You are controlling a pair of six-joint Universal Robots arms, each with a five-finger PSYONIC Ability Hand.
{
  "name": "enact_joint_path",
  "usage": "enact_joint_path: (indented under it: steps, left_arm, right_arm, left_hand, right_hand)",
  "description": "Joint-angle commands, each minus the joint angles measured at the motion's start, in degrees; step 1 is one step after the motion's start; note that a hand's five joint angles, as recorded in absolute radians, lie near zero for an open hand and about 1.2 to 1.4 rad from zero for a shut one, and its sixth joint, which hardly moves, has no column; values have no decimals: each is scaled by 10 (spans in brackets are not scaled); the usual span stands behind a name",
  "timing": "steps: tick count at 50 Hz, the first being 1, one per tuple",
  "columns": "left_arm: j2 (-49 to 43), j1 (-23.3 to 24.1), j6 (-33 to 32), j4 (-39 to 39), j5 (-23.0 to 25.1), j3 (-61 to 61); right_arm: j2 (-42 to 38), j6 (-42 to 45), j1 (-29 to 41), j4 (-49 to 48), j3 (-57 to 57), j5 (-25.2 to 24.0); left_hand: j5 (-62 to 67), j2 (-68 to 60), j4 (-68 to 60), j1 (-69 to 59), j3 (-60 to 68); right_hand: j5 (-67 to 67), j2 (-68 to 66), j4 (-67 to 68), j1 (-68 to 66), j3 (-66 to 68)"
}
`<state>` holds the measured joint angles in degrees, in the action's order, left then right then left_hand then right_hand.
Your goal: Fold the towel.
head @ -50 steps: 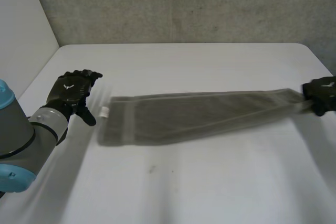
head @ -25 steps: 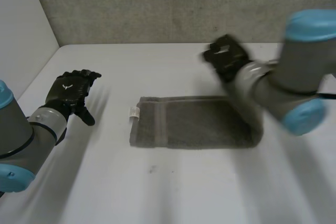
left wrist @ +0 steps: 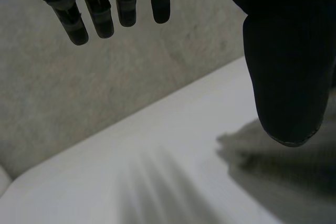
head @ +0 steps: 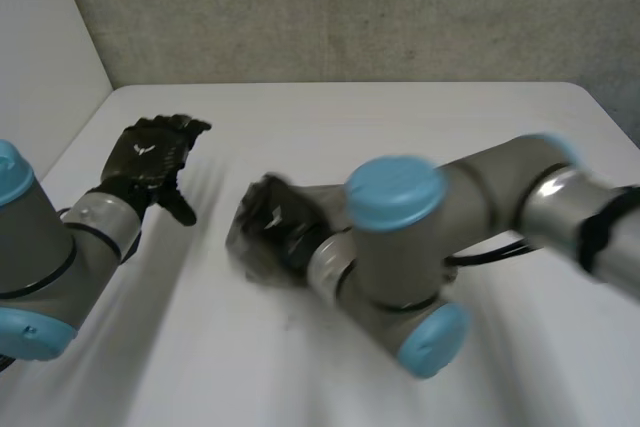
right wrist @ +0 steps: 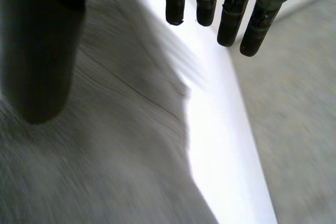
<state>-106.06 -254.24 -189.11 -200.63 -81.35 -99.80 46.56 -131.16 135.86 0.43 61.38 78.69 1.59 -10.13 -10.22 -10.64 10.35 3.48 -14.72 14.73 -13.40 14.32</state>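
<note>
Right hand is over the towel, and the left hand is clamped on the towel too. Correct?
No. The left hand holds nothing: the left wrist view shows its fingers straight, over bare table beside the towel. The right hand is over the towel.

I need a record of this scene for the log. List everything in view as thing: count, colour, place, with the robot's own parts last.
grey cloth towel: one, grey, lying on the middle of the table, partly under the right hand and arm.
white flat table: one, white, runs across the head view below the wall.
rough concrete wall: one, grey, behind the table's far edge.
smooth side wall: one, white, beside the table's left end.
arms: two, grey joints with light-blue caps; the right one reaches across over the towel.
left hand: one, black, fingers straight, at the table's left side, apart from the towel.
right hand: one, black, fingers straight, at the towel's left end.
</note>
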Motion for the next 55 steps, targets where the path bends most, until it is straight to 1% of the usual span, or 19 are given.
enact_joint_path:
  steps: [1,5,14,17,18,20,21,23,25,35,38,39,40,42,48,50,53,54,55]
  left_arm:
    - [-2,58,29,2,-6,45]
    - [-16,79,39,3,-7,59]
    - [-51,118,40,5,-24,87]
    - [-53,120,41,6,-31,90]
    - [-53,120,41,6,-31,90]
    - [-53,120,41,6,-32,91]
    - [-53,120,41,6,-32,91]
    - [-52,120,41,7,-32,90]
    - [-52,120,42,7,-32,89]
    - [-42,117,42,9,-36,73]
    - [-30,112,42,9,-42,69]
    - [-21,110,41,10,-45,66]
    - [-21,110,41,10,-45,66]
    - [-7,102,40,9,-50,63]
    - [21,75,41,9,-68,65]
    - [27,69,42,9,-71,65]
    - [29,66,41,9,-71,65]
    - [29,66,42,10,-71,65]
    - [29,67,42,10,-71,65]
  right_arm:
    - [150,-176,-118,-54,157,-15]
    - [167,-204,-167,-64,218,-18]
    - [151,-170,-247,-97,346,-39]
    - [140,-163,-257,-137,365,-39]
    - [140,-163,-257,-137,365,-39]
    - [136,-163,-269,-159,368,-44]
    - [136,-163,-269,-159,368,-44]
    - [136,-168,-275,-161,363,-45]
    - [140,-167,-277,-161,362,-43]
    - [216,-128,-280,-162,327,-49]
    - [200,-91,-229,-148,273,-63]
    - [182,-73,-186,-135,244,-79]
    - [182,-73,-185,-134,244,-79]
    - [128,-21,-91,-96,163,-103]
    - [4,88,-3,42,1,-125]
    - [-58,125,29,105,-64,-115]
    - [-83,136,36,127,-93,-104]
    - [-96,134,38,141,-110,-89]
    - [-98,126,38,144,-117,-61]
  left_hand:
    - [0,-14,-13,-9,12]
    - [3,-18,-17,-13,15]
    - [5,-19,-18,-14,17]
    - [6,-21,-20,-16,19]
    - [6,-21,-20,-16,19]
    - [6,-21,-20,-16,19]
    - [6,-21,-20,-16,19]
    - [6,-21,-20,-16,19]
    - [6,-21,-20,-16,19]
    - [6,-21,-20,-16,19]
    - [5,-19,-18,-14,17]
    - [5,-19,-18,-14,17]
    - [5,-19,-18,-14,17]
    - [5,-19,-18,-14,17]
    - [5,-19,-18,-14,17]
    - [3,-18,-17,-13,15]
    - [3,-18,-17,-13,15]
    - [3,-18,-17,-13,15]
    - [3,-18,-17,-13,15]
  right_hand:
    - [-35,47,-47,34,-43]
    - [-35,47,-47,34,-43]
    - [-34,47,-47,34,-43]
    - [145,-133,133,-146,137]
    - [146,-134,134,-147,138]
    - [323,-311,311,-324,315]
    - [324,-312,312,-325,316]
    - [621,-608,608,-621,612]
    - [665,-652,652,-666,656]
    - [665,-653,653,-666,657]
    - [665,-653,653,-666,657]
    - [665,-653,653,-666,657]
    - [665,-653,653,-666,657]
    - [665,-653,653,-666,657]
    - [665,-653,653,-666,657]
    - [665,-653,653,-666,657]
    - [665,-653,653,-666,657]
    - [618,-605,605,-618,609]
    - [251,-238,238,-251,242]
